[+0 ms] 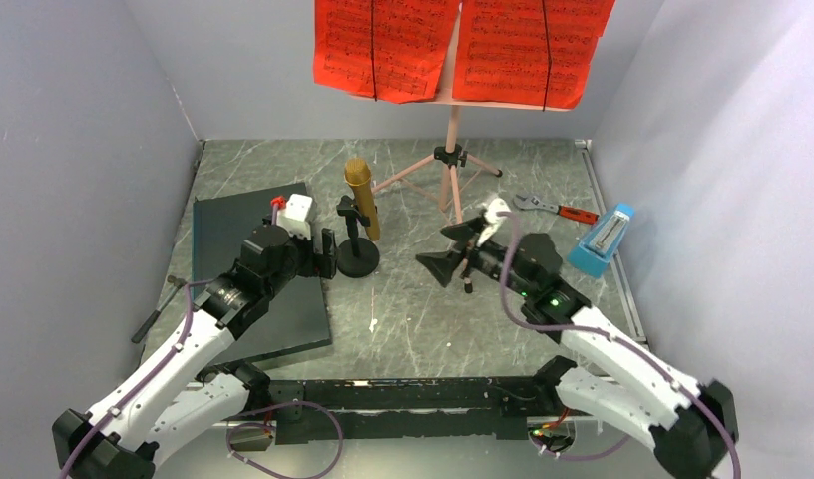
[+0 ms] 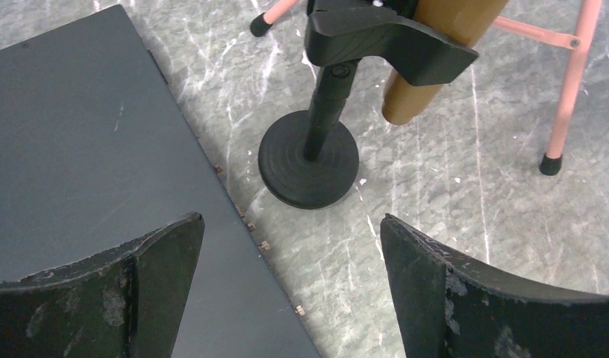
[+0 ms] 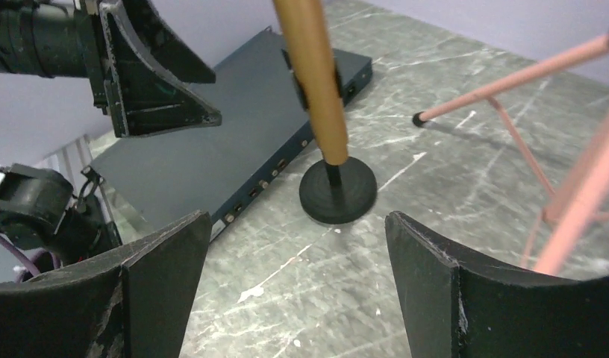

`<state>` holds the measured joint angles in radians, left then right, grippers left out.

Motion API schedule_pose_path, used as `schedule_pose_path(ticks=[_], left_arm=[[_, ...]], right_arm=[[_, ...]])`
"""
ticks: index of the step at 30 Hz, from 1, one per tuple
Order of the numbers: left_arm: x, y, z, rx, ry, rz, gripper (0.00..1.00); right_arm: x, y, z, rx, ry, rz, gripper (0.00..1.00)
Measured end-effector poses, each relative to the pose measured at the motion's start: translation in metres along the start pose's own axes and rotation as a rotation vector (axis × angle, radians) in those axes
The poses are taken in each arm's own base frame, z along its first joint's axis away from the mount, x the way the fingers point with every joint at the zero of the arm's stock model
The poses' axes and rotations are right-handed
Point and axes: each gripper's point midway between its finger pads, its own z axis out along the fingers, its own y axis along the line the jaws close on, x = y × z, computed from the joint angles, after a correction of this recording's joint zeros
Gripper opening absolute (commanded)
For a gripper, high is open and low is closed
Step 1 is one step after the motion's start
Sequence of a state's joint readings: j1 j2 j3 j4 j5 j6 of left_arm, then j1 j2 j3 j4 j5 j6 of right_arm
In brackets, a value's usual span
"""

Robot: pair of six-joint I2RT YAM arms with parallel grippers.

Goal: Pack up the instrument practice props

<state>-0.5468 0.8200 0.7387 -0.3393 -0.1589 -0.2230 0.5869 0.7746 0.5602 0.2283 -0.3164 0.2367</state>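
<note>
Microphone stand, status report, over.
Left tool open, right tool open, both empty. Gold microphone clipped in black stand, untouched. Dark slab beside it.

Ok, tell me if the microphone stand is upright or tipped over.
Upright: its round base sits flat on the table, post rising, gold microphone clipped above.

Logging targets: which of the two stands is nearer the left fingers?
The black round-base stand holding the gold microphone, beside the dark flat slab; the pink tripod music stand stands farther back.
</note>
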Motion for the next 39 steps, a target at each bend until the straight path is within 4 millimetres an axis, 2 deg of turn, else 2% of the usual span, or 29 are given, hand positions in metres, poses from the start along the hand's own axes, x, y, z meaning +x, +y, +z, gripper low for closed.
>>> schedule_pose_path(ticks=[4, 12, 19, 28, 34, 39], left_arm=[[0.000, 0.007, 0.001, -0.040, -0.001, -0.004, 0.94], [-0.001, 0.030, 0.004, -0.130, -0.001, -0.030, 0.94], [0.004, 0.050, 0.010, -0.184, 0.023, -0.084, 0.94], [-0.003, 0.058, 0.016, -0.141, 0.004, -0.194, 0.94], [-0.005, 0.053, 0.033, -0.093, 0.037, -0.274, 0.94], [-0.034, 0.043, 0.039, -0.030, -0.008, -0.287, 0.94]], right_arm=[[0.004, 0.014, 0.040, -0.060, 0.045, -0.073, 0.88], [-0.015, 0.012, 0.112, -0.104, 0.008, -0.181, 0.84], [-0.024, 0.011, 0.160, -0.146, -0.025, -0.235, 0.81], [-0.011, 0.009, 0.192, -0.192, -0.012, -0.264, 0.70], [0.001, 0.009, 0.201, -0.219, 0.010, -0.274, 0.47], [0.002, 0.015, 0.199, -0.250, 0.019, -0.277, 0.25]])
